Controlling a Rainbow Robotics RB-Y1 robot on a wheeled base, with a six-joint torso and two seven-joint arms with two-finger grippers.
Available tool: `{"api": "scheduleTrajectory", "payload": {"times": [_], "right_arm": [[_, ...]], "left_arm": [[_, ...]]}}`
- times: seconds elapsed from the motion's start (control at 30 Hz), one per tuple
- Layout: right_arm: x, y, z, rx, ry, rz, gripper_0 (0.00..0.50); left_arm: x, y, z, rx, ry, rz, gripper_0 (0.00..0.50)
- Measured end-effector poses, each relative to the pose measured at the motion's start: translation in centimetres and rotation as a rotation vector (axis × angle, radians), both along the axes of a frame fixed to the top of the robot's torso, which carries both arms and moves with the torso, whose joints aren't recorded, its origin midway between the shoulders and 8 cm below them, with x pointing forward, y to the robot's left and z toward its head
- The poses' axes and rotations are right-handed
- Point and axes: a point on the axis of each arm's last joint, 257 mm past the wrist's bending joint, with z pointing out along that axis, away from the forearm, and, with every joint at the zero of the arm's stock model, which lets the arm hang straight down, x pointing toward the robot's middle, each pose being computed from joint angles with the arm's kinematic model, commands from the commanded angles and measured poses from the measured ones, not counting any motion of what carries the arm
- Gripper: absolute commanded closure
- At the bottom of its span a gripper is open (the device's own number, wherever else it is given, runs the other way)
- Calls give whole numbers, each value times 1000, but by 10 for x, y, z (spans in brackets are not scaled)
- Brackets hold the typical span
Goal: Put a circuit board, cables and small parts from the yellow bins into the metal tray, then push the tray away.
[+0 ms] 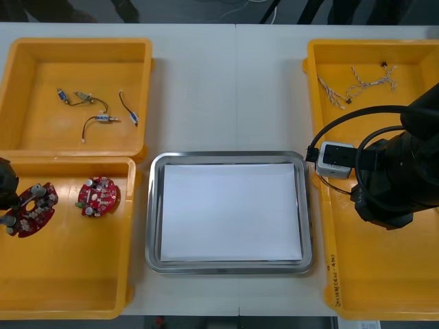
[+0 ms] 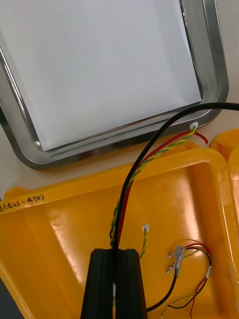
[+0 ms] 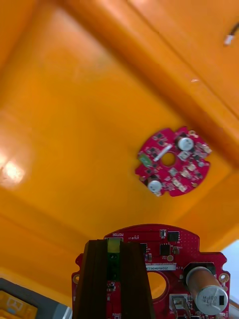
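Red and round, a circuit board [image 3: 159, 249] carrying small components is sitting between the nearly closed black fingers of the left pincer [image 3: 119, 284], over the near-left yellow plastic bin [image 1: 68, 301]. A second round red circuit board [image 1: 98, 196] is lying on the floor of that bin. The shiny metal tray [image 1: 226, 157], white inside, is holding nothing, so I am judging the task as barely begun. The right pincer [image 2: 118, 286] is clamping a twisted red and yellow cable [image 2: 149, 162] over the near-right yellow bin [image 1: 384, 288]. Placing everything and pushing the tray are remaining.

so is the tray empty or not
Empty: the metal tray is bare white inside; left hand grips a circuit board, right hand a cable.
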Motion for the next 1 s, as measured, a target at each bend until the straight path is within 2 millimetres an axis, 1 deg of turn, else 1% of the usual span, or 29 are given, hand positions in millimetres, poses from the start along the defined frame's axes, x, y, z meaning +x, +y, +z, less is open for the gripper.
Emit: {"api": "scheduleTrajectory", "payload": {"times": [0.07,0.17,0.43,0.57,0.77,1.0], "right_arm": [[0,0,0,0,0,0,500],[0,0,0,0,0,0,500],[0,0,0,0,0,0,500],[0,0,0,0,0,0,500],[0,0,0,0,0,0,500],[0,0,0,0,0,0,500]], "left_arm": [[5,-10,5,11,-5,-38,500],[11,-26,8,31,2,-100,500],[21,-74,9,65,18,-263,500],[24,-95,8,87,24,-336,500],[28,-122,6,122,20,-421,500],[34,-153,-5,155,1,-493,500]]}}
